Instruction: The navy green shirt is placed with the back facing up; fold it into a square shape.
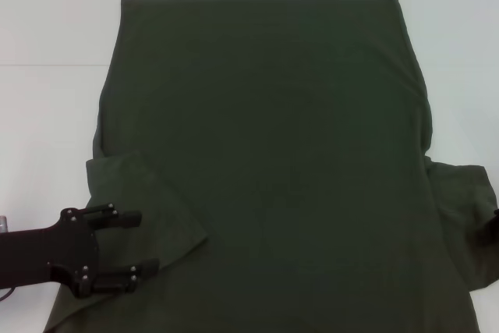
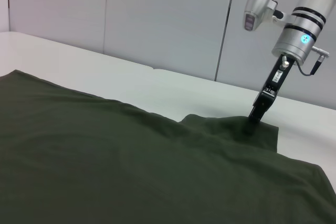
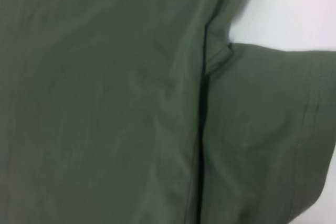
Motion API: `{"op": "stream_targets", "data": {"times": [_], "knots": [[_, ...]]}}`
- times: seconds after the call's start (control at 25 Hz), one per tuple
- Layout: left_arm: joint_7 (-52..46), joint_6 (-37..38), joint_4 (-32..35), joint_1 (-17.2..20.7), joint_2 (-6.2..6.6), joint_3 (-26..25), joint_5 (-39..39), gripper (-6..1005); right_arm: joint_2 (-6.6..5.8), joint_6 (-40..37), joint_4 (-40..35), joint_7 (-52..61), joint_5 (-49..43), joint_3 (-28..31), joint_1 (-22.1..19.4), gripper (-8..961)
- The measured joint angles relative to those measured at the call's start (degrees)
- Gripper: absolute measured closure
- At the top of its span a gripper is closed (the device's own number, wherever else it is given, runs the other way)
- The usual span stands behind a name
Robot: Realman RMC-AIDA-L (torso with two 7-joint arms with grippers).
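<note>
Shirt: the large dark olive-green soft cotton shirt [image 1: 265, 154] lies spread on the white table [image 1: 47, 29], plain side up, filling most of the head view from the top centre down to the bottom edge.
Left sleeve: in the lower left of the head view the short sleeve [image 1: 144, 200] is folded inward onto the body of the shirt.
Left gripper: the black two-fingered left gripper [image 1: 132, 243] sits at the lower left of the head view, over that folded sleeve, its fingers spread apart with nothing between them.
Right gripper: the head view shows only a dark sliver at its right edge; the left wrist view shows the right gripper [image 2: 255, 116] in the upper right of the frame, on a silver arm, tip down on the far sleeve. Whether it pinches the cloth, I cannot tell.
Right sleeve: the right wrist view shows the right sleeve [image 3: 268, 124] and its underarm seam close up, lying flat beside the body.
</note>
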Motion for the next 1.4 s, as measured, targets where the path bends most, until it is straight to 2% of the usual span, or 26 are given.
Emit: {"op": "stream_targets", "data": {"times": [0.28, 0.44, 0.84, 1.08, 1.4], "knots": [[-0.18, 0.0, 0.0, -0.01, -0.01, 0.0, -0.08, 186, -0.45, -1.2, -3.03, -0.4, 0.61, 2.28, -1.02, 915], [-0.7, 0.01, 0.0, 0.0, 0.14, 0.0, -0.08, 187, -1.3, -4.41, -7.35, -0.83, 3.61, 5.98, -2.12, 916], [-0.73, 0.17, 0.0, 0.08, 0.44, 0.0, -0.01, 186, -1.6, -7.48, -11.88, -0.65, 6.25, 7.09, -1.7, 909], [-0.73, 0.67, -0.01, 0.21, 0.44, 0.0, 0.21, 186, -1.04, -8.47, -11.9, -1.1, 6.5, 5.32, 0.87, 902], [-0.82, 0.98, 0.0, 0.44, 0.52, 0.0, 0.17, 185, 0.54, -10.64, -11.88, -1.09, 6.59, -0.63, 4.83, 892]]}}
